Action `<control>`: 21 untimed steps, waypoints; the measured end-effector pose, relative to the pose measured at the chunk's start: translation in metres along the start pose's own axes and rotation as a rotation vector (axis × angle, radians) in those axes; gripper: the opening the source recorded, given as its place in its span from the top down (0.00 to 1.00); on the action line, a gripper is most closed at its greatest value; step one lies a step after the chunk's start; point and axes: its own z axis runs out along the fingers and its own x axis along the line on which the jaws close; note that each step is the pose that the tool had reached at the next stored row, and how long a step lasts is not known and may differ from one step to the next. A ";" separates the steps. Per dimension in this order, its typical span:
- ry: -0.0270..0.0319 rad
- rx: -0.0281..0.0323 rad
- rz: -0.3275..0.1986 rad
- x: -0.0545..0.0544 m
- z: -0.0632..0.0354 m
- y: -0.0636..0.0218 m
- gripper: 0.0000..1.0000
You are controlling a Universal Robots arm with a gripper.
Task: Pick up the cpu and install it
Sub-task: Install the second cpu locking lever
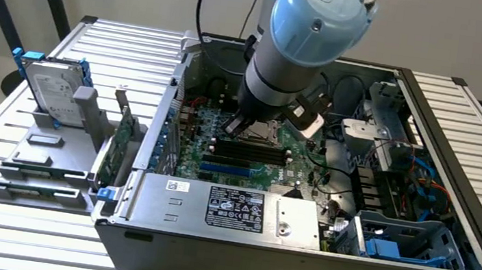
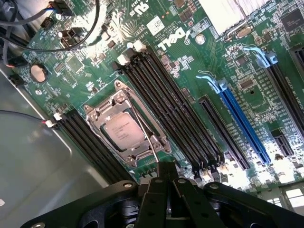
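The cpu (image 2: 124, 131), a small square chip with a dull silver top, lies flat in the metal-framed socket (image 2: 97, 114) on the green motherboard (image 2: 190, 61). A thin wire lever (image 2: 151, 145) runs from the socket toward my gripper (image 2: 166, 170). The black fingers are shut together, with nothing between them that I can see, and their tips are just beside the lever's end. In the exterior view the arm reaches down into the open computer case (image 1: 298, 266), and the gripper (image 1: 244, 127) hovers right above the socket (image 1: 267, 135).
Black memory slots (image 2: 166, 104) flank the socket, and a blue expansion slot (image 2: 244, 123) lies further off. On the exterior view's left a silver hard drive (image 1: 48, 91) stands in blue brackets on the slatted table. The power supply (image 1: 223, 209) and cables (image 1: 419, 184) crowd the case.
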 end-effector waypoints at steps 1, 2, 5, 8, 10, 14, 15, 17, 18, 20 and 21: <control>0.0011 -0.0003 0.000 0.000 0.0011 0.0000 0.89; 0.0021 -0.0012 -0.001 -0.001 0.0023 0.0000 0.89; 0.0057 -0.0049 -0.004 -0.001 0.0068 -0.0002 0.89; 0.0095 -0.0106 -0.008 -0.002 0.0126 -0.0016 0.89; 0.0123 -0.0148 -0.010 -0.004 0.0169 -0.0029 0.89; 0.0174 -0.0222 -0.016 -0.007 0.0249 -0.0049 0.89; 0.0183 -0.0238 -0.017 -0.007 0.0266 -0.0051 0.89; 0.0205 -0.0270 -0.020 -0.009 0.0302 -0.0053 0.89; 0.0215 -0.0287 -0.022 -0.010 0.0320 -0.0054 0.89; 0.0237 -0.0321 -0.024 -0.011 0.0358 -0.0054 0.89; 0.0247 -0.0338 -0.026 -0.012 0.0376 -0.0054 0.89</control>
